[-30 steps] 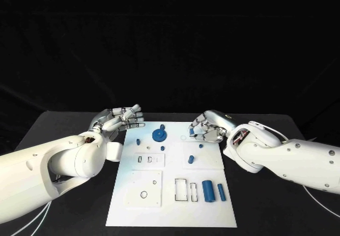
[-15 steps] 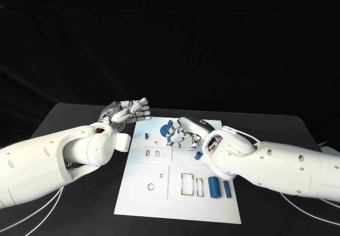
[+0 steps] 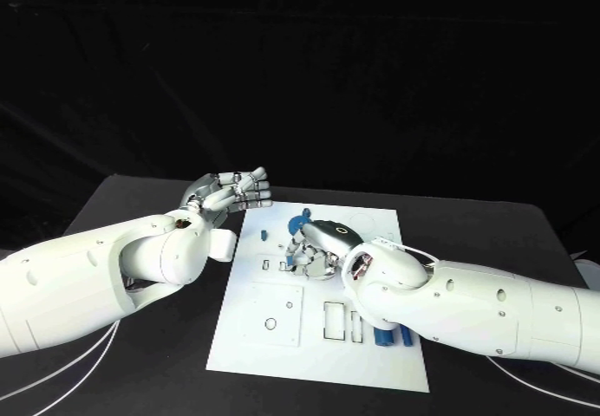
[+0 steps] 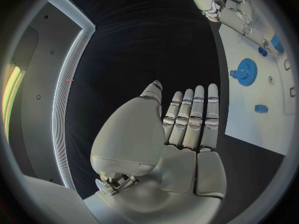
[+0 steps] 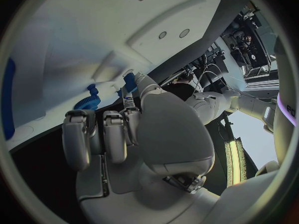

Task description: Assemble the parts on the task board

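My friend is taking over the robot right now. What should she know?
Left robot hand: open, holding nothing, raised beside the white task board's far left corner.
Right robot hand: over the board's middle, fingers curled down; whether it holds a part cannot be told.
The blue gears sit at the board's far end; two blue cylinders lie near the right edge, partly hidden by the right arm.
Empty slots remain, so assembly is unfinished.

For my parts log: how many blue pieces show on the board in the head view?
5: large gear and small gear at the far end, small piece left of them, two cylinders beside the right arm, which may hide more.
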Robot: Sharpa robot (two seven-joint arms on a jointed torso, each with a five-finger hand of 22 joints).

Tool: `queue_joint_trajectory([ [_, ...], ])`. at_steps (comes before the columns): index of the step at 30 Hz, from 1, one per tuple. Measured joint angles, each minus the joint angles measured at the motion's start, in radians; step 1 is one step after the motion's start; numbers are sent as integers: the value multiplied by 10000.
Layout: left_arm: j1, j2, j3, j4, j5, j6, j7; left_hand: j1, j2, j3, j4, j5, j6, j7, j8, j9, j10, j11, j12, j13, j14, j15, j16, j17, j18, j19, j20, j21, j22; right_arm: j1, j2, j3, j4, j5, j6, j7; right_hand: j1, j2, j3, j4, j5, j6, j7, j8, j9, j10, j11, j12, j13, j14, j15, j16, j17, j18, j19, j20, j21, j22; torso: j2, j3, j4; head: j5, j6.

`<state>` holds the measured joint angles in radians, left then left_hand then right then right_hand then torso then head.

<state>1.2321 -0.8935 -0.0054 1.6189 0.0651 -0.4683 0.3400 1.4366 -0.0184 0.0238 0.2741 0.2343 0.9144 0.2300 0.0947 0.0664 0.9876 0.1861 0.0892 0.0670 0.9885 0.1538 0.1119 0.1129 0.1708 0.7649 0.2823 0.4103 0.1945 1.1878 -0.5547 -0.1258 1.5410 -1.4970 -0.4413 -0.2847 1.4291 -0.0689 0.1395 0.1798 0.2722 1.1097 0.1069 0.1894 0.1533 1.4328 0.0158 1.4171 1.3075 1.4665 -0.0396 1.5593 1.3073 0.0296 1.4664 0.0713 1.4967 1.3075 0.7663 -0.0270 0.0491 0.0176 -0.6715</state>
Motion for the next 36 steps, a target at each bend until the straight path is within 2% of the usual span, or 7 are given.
queue_joint_trajectory([
  [13,0,-7,0,-34,0,16,-6,0,0,0,0,0,0,0,0,0,0,0,0,0,0,0,0,0,0,0,0,0,-1,-127,257,13,-291,-452,117,-263,-28,-28,29,29,-35,-14,-14,-14,137,0,1,0,0,0,0,0,8,-1,0,0,0,-1,7,11,11,57,-48],
  [36,0,-22,0,-42,0,40,-23,0,0,0,0,0,0,0,0,0,0,0,0,0,0,0,0,0,0,0,0,0,-4,-173,227,32,-241,-937,204,-422,-145,-145,1,56,-37,-5,-90,-51,131,0,1,-39,0,0,1,0,5,0,0,1,-42,5,3,7,12,83,-106],
])
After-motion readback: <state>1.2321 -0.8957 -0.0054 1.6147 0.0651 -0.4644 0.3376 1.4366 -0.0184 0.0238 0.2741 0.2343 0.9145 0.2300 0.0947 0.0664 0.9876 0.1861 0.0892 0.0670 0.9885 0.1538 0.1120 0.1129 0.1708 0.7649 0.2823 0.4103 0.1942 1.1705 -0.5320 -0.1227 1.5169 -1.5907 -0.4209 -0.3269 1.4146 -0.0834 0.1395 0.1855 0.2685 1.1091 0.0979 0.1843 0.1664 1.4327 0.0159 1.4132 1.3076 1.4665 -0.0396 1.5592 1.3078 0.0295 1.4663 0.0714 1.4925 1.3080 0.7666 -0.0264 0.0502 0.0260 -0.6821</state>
